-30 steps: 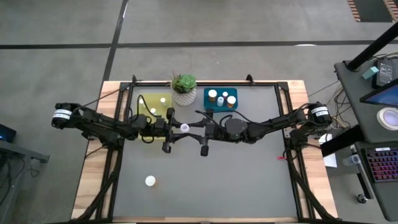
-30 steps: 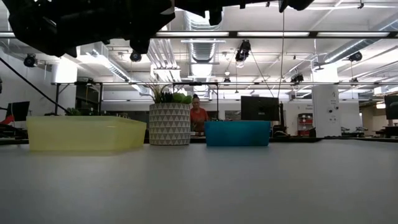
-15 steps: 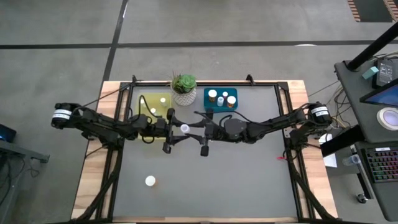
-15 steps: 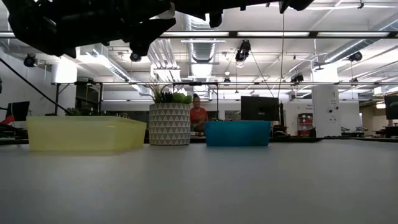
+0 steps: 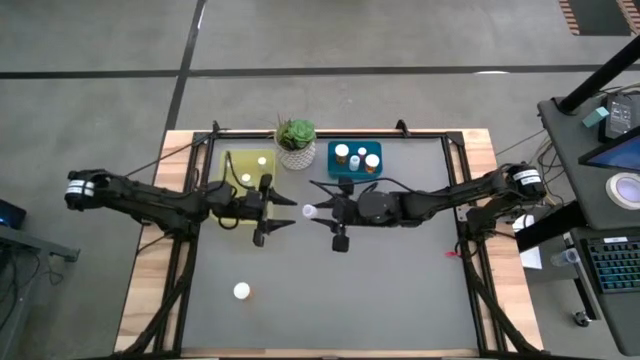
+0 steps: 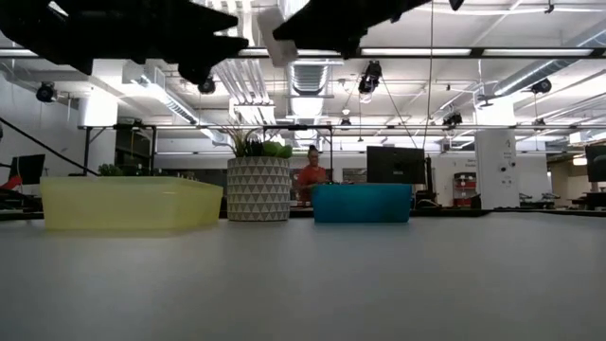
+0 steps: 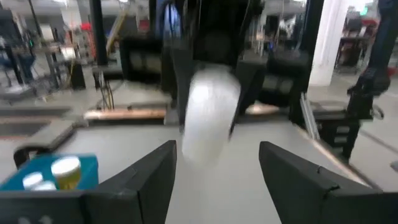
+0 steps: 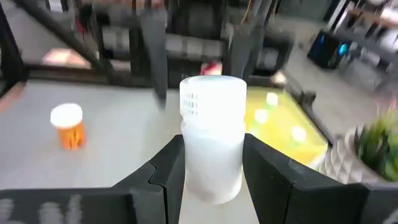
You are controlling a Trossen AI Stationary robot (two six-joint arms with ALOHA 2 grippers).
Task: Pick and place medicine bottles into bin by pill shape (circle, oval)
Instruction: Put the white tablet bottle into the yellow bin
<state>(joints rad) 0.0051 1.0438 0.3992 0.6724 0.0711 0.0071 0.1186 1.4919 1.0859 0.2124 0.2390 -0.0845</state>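
Note:
A white medicine bottle (image 5: 309,212) with a ribbed white cap hangs high over the table's middle in my right gripper (image 5: 317,212), which is shut on it. My left gripper (image 5: 284,212) is open and empty just to the bottle's left, facing it. The bottle also shows ahead in the left wrist view (image 7: 210,112). One amber bottle (image 5: 241,291) stands on the table near the front left and also shows in the right wrist view (image 8: 68,126). The yellow tray (image 5: 232,185) holds three bottles. The blue tray (image 5: 335,172) holds four. My right gripper pinches the lower part of the bottle's body (image 8: 211,177) between its two fingers, one on each side. The fingers come level from the table's right. The bottle stands upright, cap up, lifted well clear of the table.
A green plant in a patterned white pot (image 5: 296,142) stands between the two trays at the far edge. The grey mat (image 5: 400,290) lies open in front of the arms. A person shows far behind the table in the low view (image 6: 311,180).
My left gripper has drawn back toward the table's left edge, away from the white bottle, which it stood close against a second ago. My right gripper has gone a little toward the table's right and near edge with the bottle, which stays upright and lifted.

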